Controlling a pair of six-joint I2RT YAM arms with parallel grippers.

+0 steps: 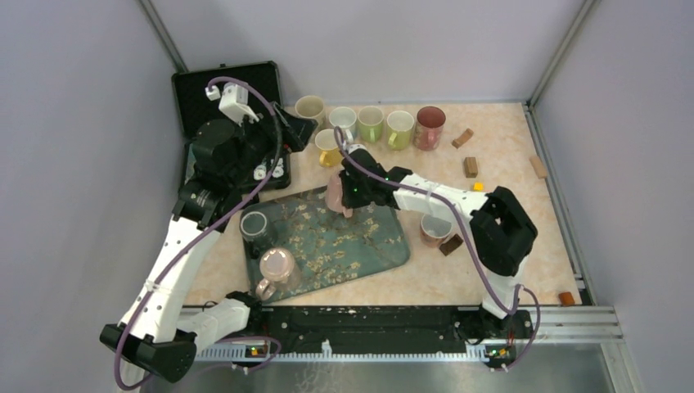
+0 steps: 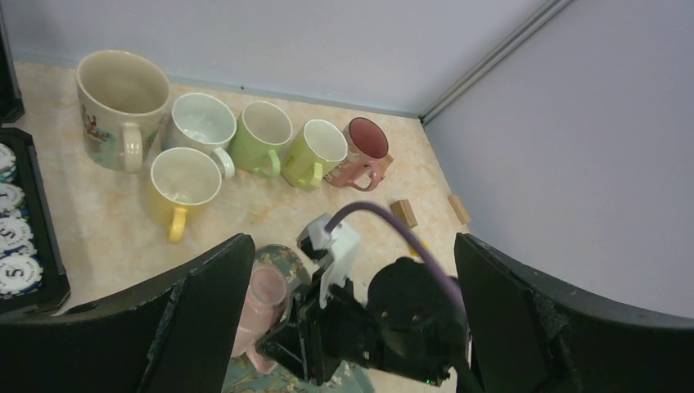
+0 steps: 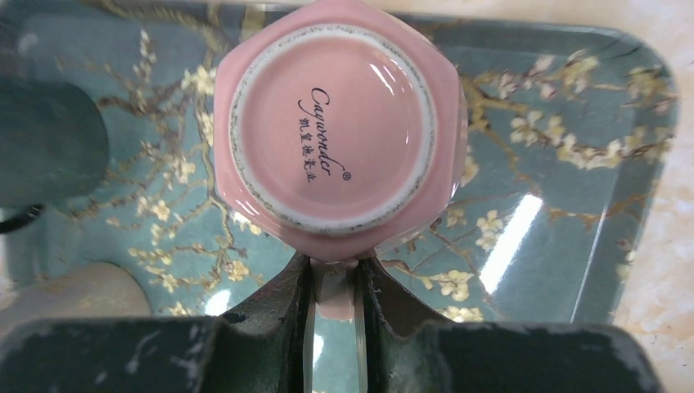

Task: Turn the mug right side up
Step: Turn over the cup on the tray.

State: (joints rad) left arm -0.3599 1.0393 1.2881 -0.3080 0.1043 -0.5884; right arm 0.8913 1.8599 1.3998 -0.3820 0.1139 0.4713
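A pink mug (image 1: 334, 195) (image 3: 335, 123) is held upside down in the air over the back edge of the blossom-patterned teal tray (image 1: 385, 246), its printed base facing up. My right gripper (image 1: 348, 196) (image 3: 334, 266) is shut on the mug's handle (image 3: 334, 291), which is pinched between the two dark fingers. The left wrist view shows the same mug (image 2: 260, 303) beside the right arm's wrist. My left gripper (image 1: 296, 131) (image 2: 352, 319) hovers wide open above and behind the mug, holding nothing.
On the tray's left end are a dark glass mug (image 1: 256, 229) and a pink mug (image 1: 277, 268). A row of upright mugs (image 1: 368, 123) lines the back. A black case of poker chips (image 1: 229, 90) sits back left. Another mug (image 1: 434, 229) and wooden blocks (image 1: 470, 166) lie right.
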